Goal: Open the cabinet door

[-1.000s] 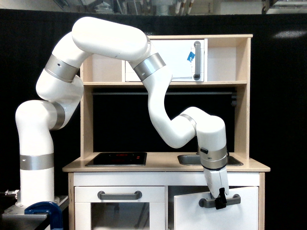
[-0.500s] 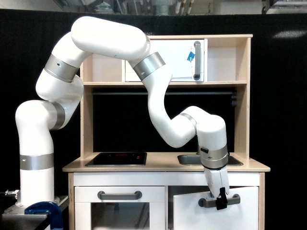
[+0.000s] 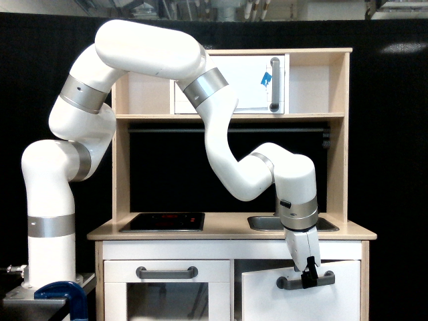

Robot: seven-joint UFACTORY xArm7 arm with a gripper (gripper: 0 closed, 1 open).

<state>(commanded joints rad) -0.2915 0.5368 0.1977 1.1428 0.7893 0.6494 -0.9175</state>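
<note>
The cabinet door (image 3: 304,301) is a plain white panel at the lower right of the toy kitchen. Its top edge stands slightly tilted and proud of the frame, so the door is partly open. A horizontal grey bar handle (image 3: 294,282) runs near its top edge. My gripper (image 3: 309,277) reaches down from the white arm and its black fingers are opening around this handle near the middle. The lower part of the door is cut off by the frame's bottom edge.
The oven door (image 3: 167,297) with its grey handle sits at the lower left. A hob (image 3: 164,221) and a sink (image 3: 264,222) lie on the wooden counter. An upper white door (image 3: 251,83) has a vertical handle and blue tape. A blue clamp (image 3: 63,294) sits by the arm's base.
The gripper has stayed in nearly the same place, and the arm's upper links have leaned a little left. The door has not moved.
</note>
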